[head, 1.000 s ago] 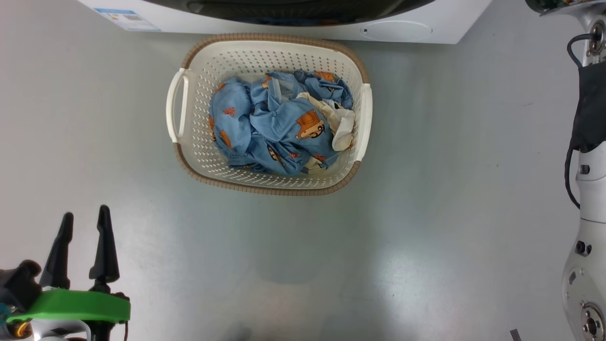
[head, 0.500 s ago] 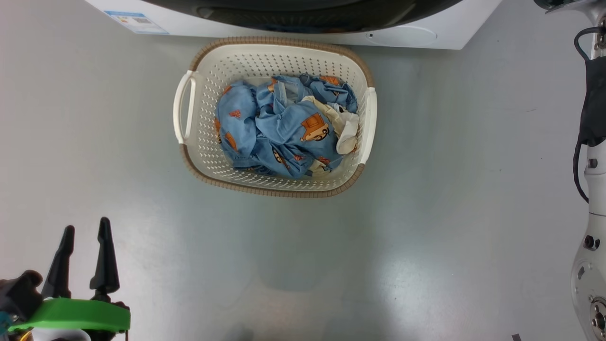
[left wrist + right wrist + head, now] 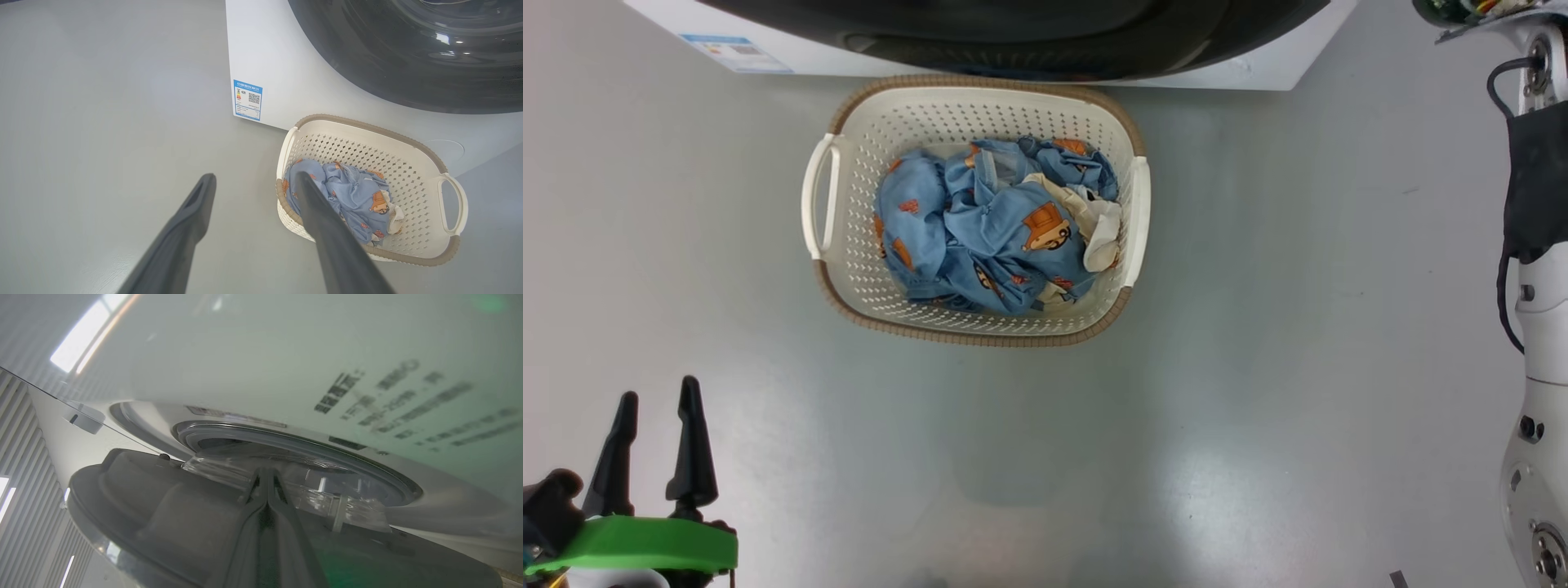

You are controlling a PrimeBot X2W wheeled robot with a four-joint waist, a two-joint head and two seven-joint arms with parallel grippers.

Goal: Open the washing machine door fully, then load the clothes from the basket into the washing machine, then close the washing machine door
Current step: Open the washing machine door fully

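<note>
right end effector (image 3: 266, 473): fingers pressed together, nothing between them. The tips sit right at the clear bowl on the inner face of the door (image 3: 135, 498). It looks like contact, but I can't swear to it.

door: swung partway off the washer (image 3: 286, 355), with a gap showing back to the grey gasket (image 3: 294, 439). I wouldn't call that fully open.

what the move turns on: the door is dead ahead of the right tips, inner side facing them, so I'd guess pushing outward from there swings it wider. The right arm is the one on it.

left end effector (image 3: 658, 390): fingers spread wide and empty, hovering over bare floor (image 3: 1258, 408), well apart from the door.

basket (image 3: 972, 336): on the floor just in front of the washer, long axis running along the washer's front, far rim tucked under the door's black ring.

clothes (image 3: 988, 237): all in the basket, a blue bundle with a bit of white on the right side. They lie ahead of the left end effector and off to its right, so that arm is nearer to them.

step: door opening, I reckon. Loading isn't started yet.
</note>
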